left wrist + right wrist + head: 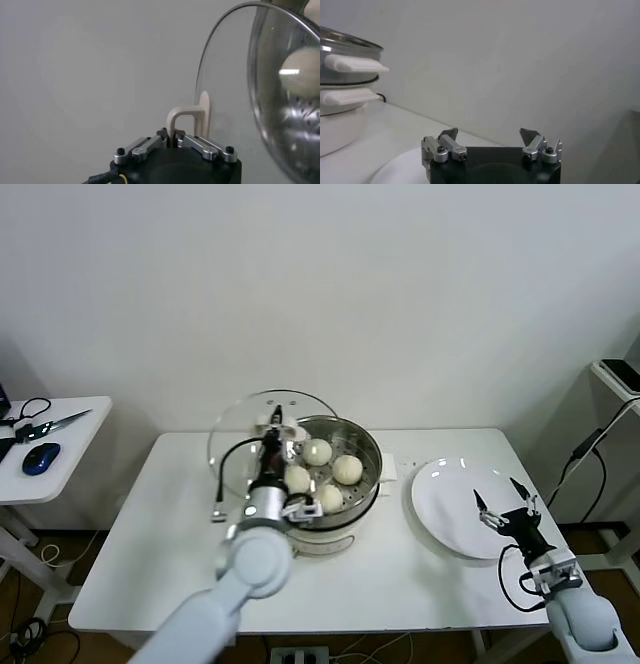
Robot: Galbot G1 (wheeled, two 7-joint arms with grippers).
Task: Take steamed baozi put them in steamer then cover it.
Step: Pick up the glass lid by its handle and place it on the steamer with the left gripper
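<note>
The cover (262, 434), rigid, breakable glass and probably slick, is held tilted beside the steamer (350, 484) by its handle (186, 116), clamped in the left end effector (174, 136); the right end effector (507, 506) is spread over the plate (445, 484)

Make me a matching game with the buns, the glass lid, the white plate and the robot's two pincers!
Things:
1. steamed baozi
2. cover
3. plate
4. right pincer

States:
A. open, above the plate
B. held tilted by the left pincer, beside the steamer
C. bare, on the table
D. four, inside the steamer

Pairs: 1-D, 2-B, 3-C, 4-A
</note>
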